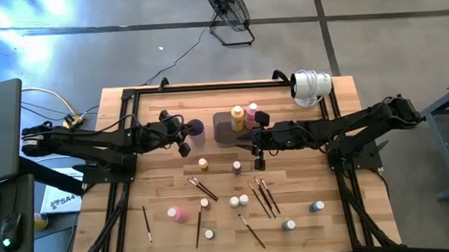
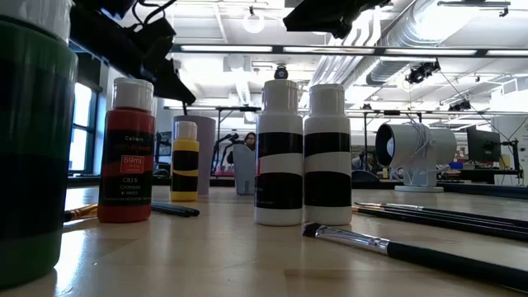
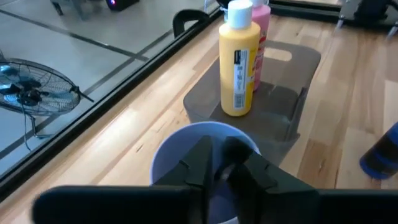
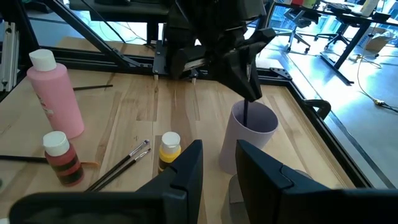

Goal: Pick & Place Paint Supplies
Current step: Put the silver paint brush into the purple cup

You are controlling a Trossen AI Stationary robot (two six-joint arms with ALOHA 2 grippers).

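One left gripper [image 4: 249,78] over the purple cup [image 4: 252,134], fingers pinching a thin paintbrush [image 4: 247,112]

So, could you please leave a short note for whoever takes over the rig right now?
Left gripper: over the purple cup, a paintbrush standing in the cup beneath it; grip unclear.
Right gripper: open, empty, beside the tray.
Done: yellow bottle and pink bottle stand on the tray.
Left: second pink bottle, small bottles and brushes lie loose on the table.
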